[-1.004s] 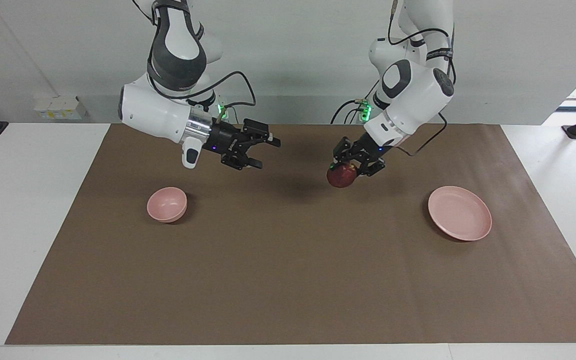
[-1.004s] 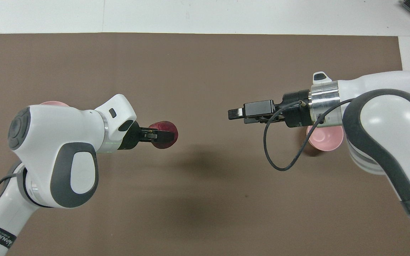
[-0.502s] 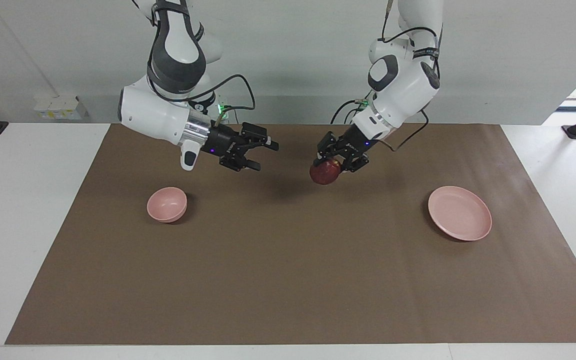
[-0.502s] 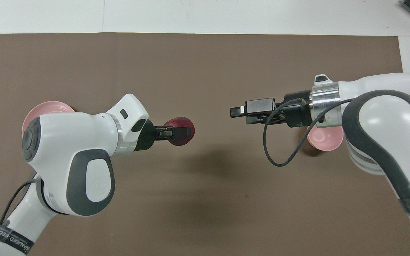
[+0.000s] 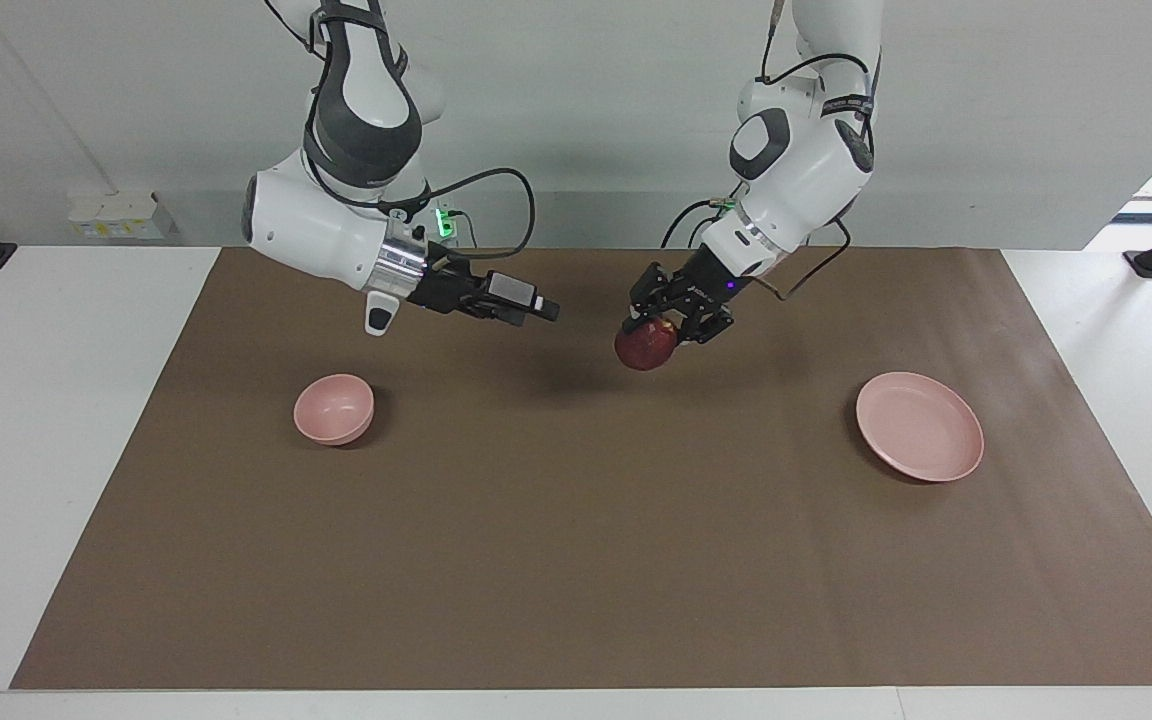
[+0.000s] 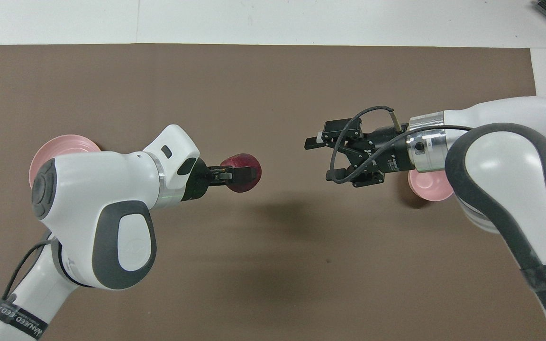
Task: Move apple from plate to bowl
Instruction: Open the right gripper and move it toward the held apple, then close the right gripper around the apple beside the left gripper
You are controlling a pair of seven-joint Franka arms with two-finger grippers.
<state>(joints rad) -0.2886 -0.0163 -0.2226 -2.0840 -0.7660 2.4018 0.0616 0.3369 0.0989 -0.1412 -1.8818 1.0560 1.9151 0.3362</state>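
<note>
The left gripper (image 5: 648, 322) clamps the small dark red apple (image 5: 644, 346) in mid-air at the facing view's upper centre, above the brown mat (image 5: 576, 560), clear of the wide pink plate (image 5: 920, 426). The right gripper (image 5: 536, 309) hovers open beside it. A handover toward the deep pink bowl (image 5: 334, 408) looks next, needing aligned jaws.

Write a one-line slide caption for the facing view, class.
Left gripper holds the apple above the mat, facing the open right gripper; bowl and plate sit empty.

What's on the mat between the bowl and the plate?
Nothing: between the bowl and the plate the mat lies bare, clearest in the facing view.
</note>
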